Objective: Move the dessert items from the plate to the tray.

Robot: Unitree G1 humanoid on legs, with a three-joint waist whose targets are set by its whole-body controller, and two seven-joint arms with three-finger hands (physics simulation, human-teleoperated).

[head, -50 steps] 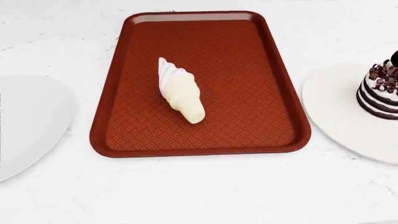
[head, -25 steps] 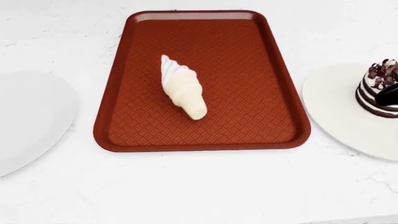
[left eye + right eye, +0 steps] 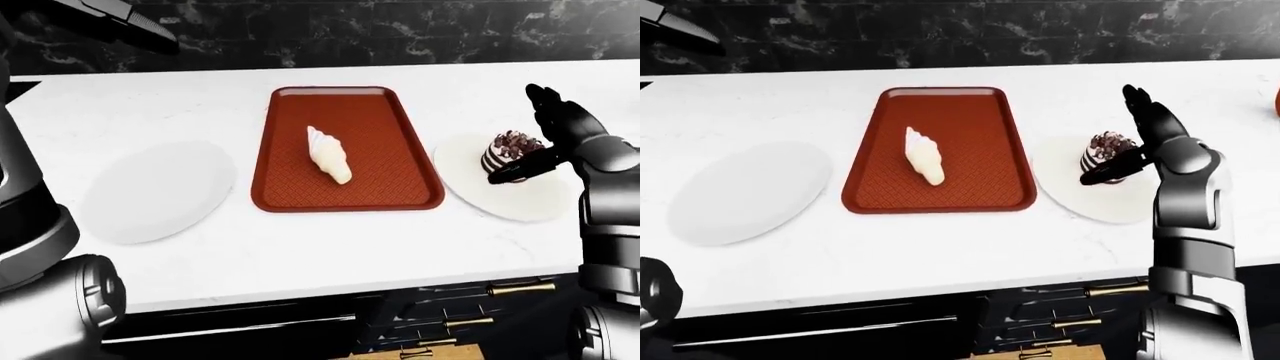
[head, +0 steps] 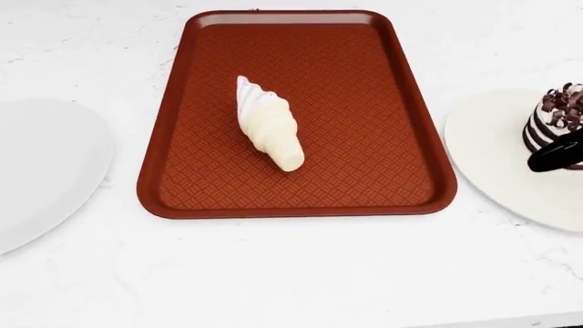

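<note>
A chocolate layer cake with dark shavings on top stands on the white plate to the right of the red tray. A white ice cream cone lies on its side in the tray's middle. My right hand is open about the cake: the thumb crosses its lower near side, and the other fingers stand spread above and behind it. My left hand is raised at the top left of the left-eye view, fingers stretched out, holding nothing.
An empty white plate lies left of the tray on the white marble counter. A dark marbled wall runs along the counter's far side. Below the near edge are dark drawers with brass handles.
My right thumb has come down from above the cake to across its lower side. The head view has shifted slightly, with the tray a little higher in the picture. The cone has not moved.
</note>
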